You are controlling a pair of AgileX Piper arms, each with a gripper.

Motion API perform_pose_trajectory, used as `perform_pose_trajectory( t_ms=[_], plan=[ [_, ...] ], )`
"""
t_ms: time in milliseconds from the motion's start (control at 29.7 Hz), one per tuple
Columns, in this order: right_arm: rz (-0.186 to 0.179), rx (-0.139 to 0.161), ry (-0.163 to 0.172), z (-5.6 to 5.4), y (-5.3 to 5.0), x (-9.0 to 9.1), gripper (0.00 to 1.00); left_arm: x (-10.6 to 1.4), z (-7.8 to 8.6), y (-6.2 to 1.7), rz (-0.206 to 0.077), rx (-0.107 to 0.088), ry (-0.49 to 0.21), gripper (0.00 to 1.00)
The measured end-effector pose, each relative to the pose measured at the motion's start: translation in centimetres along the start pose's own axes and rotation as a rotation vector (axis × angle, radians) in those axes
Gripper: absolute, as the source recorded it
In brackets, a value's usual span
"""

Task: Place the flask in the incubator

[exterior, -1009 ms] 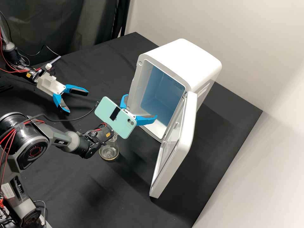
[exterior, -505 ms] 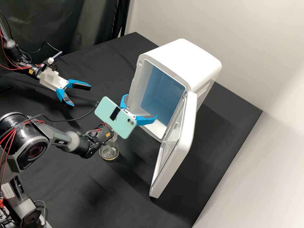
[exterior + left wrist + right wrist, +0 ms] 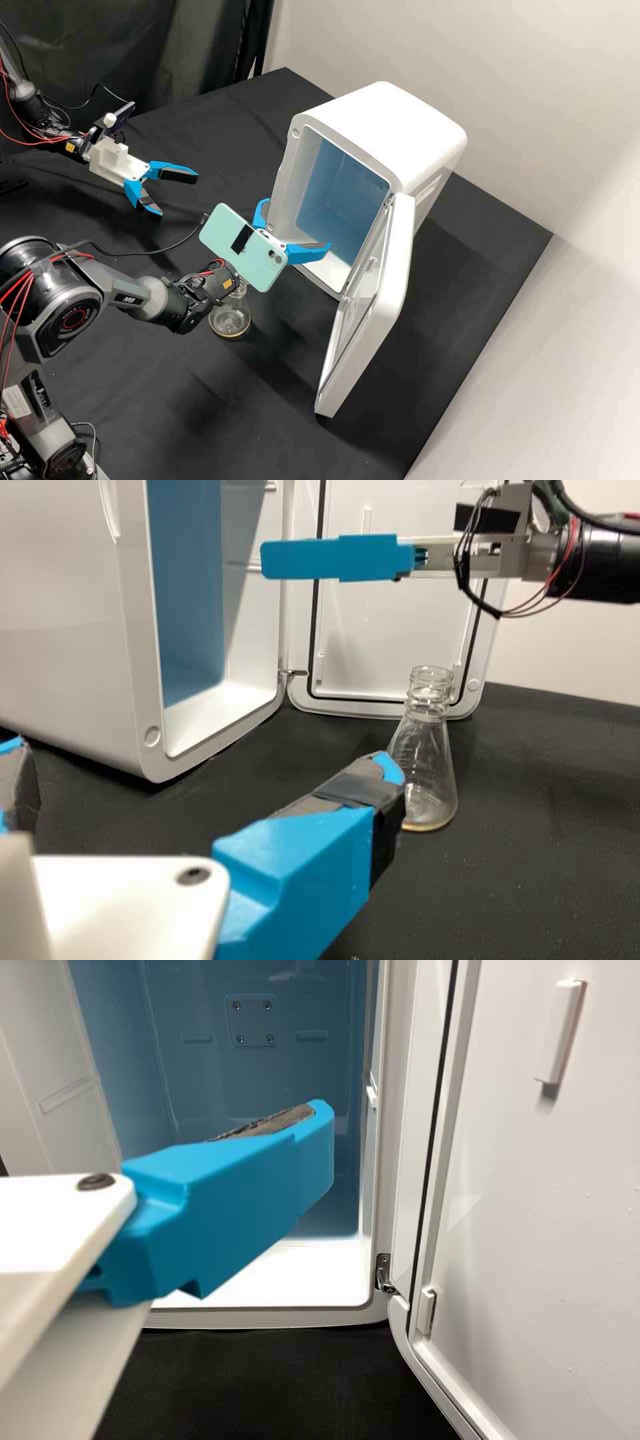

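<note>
I've the upright flask [image 3: 230, 320] down near-left of my spread right gripper [image 3: 297, 227], under its wrist; the spread left gripper [image 3: 177, 194] hangs well apart, far-left

A black bench [image 3: 200, 400] meets a white wall [image 3: 533, 100] and dark curtain [image 3: 133, 40].

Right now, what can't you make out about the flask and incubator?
1. Flask mouth: high view, hidden behind the mint phone.
2. Flask base, one side: left wrist view, covered by the left gripper.
3. Incubator interior, partly: right wrist view, blocked by the right gripper.
</note>
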Motion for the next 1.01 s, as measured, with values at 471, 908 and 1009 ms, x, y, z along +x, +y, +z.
perform_pose_trajectory(
  t_ms=[471,908,1009],
  plan=[
    [0.000,0.000,0.000,0.0,0.0,0.0,1.00,0.0,0.6,0.43,0.016,0.008,-0.025,1.00],
    [0.000,0.000,0.000,0.0,0.0,0.0,1.00,5.0,4.3,-2.03,-0.034,-0.013,-0.156,1.00],
    [0.000,0.000,0.000,0.0,0.0,0.0,1.00,5.1,4.9,-2.23,-0.041,-0.011,-0.176,1.00]
  ],
)
